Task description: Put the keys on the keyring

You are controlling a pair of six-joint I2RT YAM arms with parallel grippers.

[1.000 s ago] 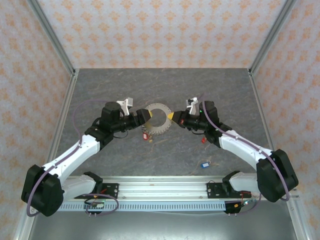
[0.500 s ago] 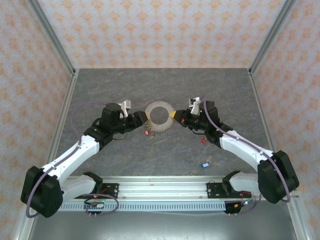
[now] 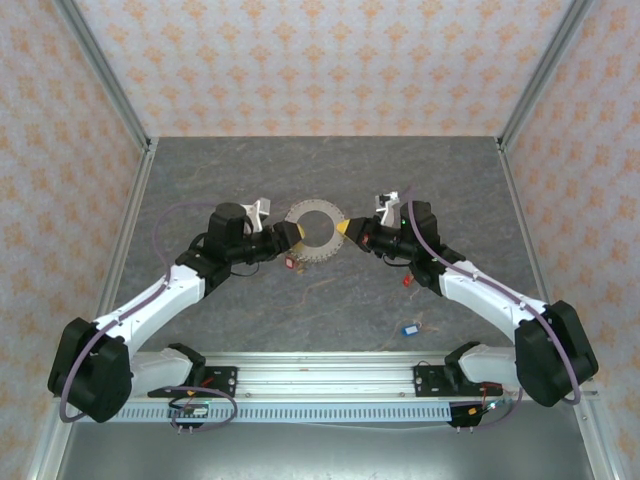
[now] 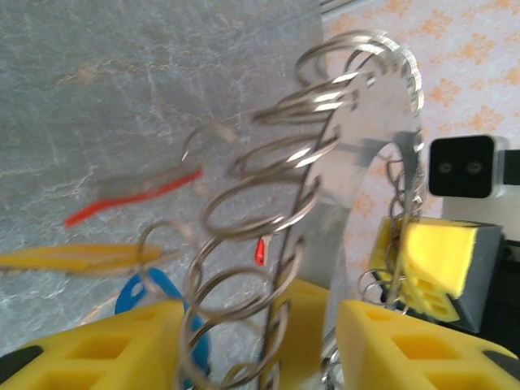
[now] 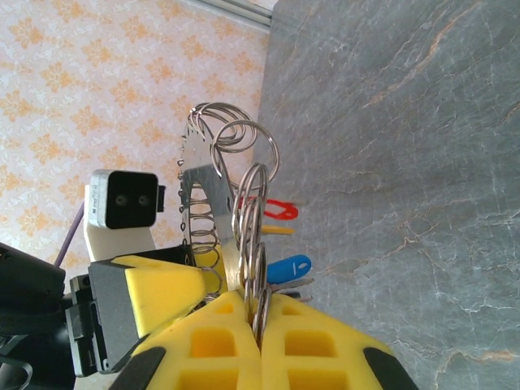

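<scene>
Keyring (image 3: 312,211) pinched tight in right gripper (image 3: 345,230), left gripper's (image 3: 287,235) half-parted jaws astride rim, grip unclear; some keys (image 5: 288,266) on, loose red key (image 3: 407,280) and blue key (image 3: 408,329) to go

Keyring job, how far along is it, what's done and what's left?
Done: keys with a red tag, a yellow tag and a blue tag appear to hang from the keyring. In hand: the right fingers are shut on the keyring's loops; the left fingers straddle its opposite edge, grip unclear. Left: a loose red-tagged key and a loose blue-tagged key lie on the table.
</scene>
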